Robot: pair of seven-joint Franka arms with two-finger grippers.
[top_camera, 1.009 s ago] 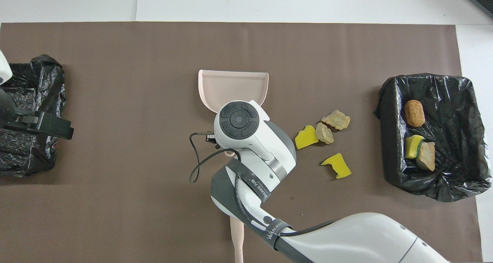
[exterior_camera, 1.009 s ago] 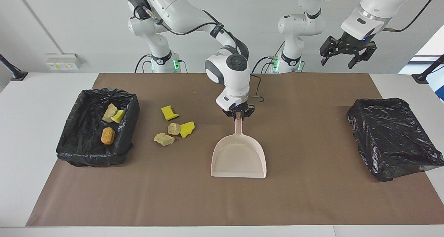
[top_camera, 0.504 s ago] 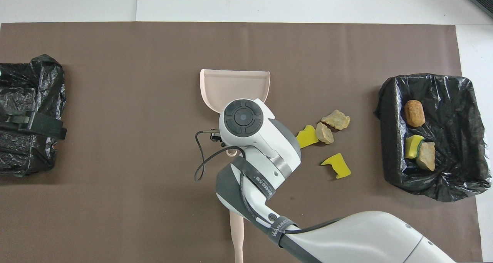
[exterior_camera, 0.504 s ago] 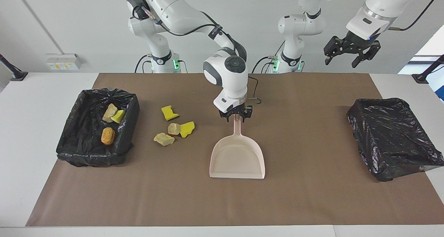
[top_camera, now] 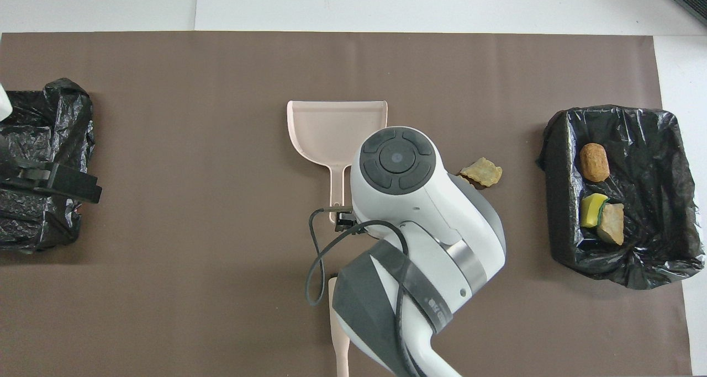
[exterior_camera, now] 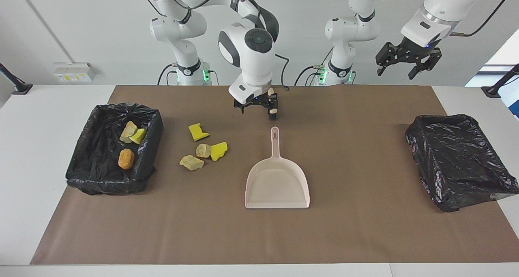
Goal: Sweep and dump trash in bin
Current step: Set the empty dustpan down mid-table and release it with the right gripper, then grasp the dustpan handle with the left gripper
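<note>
Dustpan (exterior_camera: 277,183) flat, handle toward robots, mouth away

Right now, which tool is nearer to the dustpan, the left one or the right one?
The right. The right tool hangs open above the mat just past the dustpan handle's tip, on the robots' side. The left tool waits open, high over the left arm's end of the table.

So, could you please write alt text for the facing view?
A beige dustpan lies released mid-table; the open right gripper hangs above its handle. Four trash scraps lie beside a black-lined bin holding three more. The open left gripper waits above another bin.
</note>
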